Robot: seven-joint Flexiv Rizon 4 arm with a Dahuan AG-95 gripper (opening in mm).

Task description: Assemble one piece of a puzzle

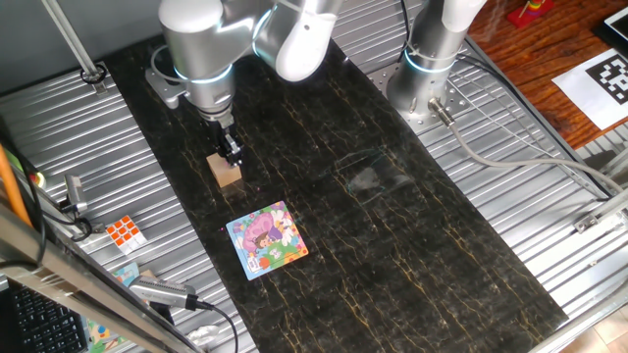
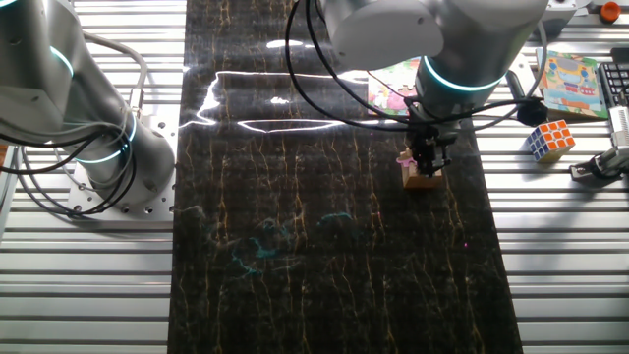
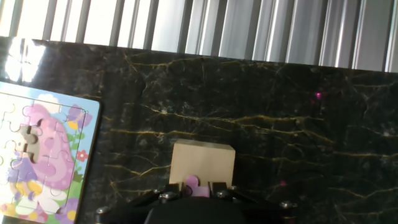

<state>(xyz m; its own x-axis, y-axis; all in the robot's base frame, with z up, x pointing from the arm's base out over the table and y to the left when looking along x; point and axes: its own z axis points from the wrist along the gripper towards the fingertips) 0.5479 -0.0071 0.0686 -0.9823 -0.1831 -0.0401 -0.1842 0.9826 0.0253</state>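
Note:
The tan wooden cube (image 1: 227, 173) stands on the dark marble mat, left of and behind the puzzle (image 1: 235, 227). My gripper (image 1: 230, 157) points straight down onto the cube's top. In the hand view my gripper (image 3: 196, 190) has its two fingers tight on either side of the small pink-purple piece (image 3: 198, 186), which sits at the near edge of the cube (image 3: 202, 158). The puzzle (image 3: 93, 149) lies flat at the left, with one bare slot in its picture. In the other fixed view my gripper (image 2: 429, 162) stands on the cube (image 2: 423, 180), below the puzzle (image 2: 391, 84).
An orange-and-white twisty cube (image 1: 125, 231) lies on the ribbed metal beside the mat, also in the other fixed view (image 2: 549, 140). A second arm's base (image 1: 427, 69) stands at the back. A colourful booklet (image 2: 570, 84) lies at the right.

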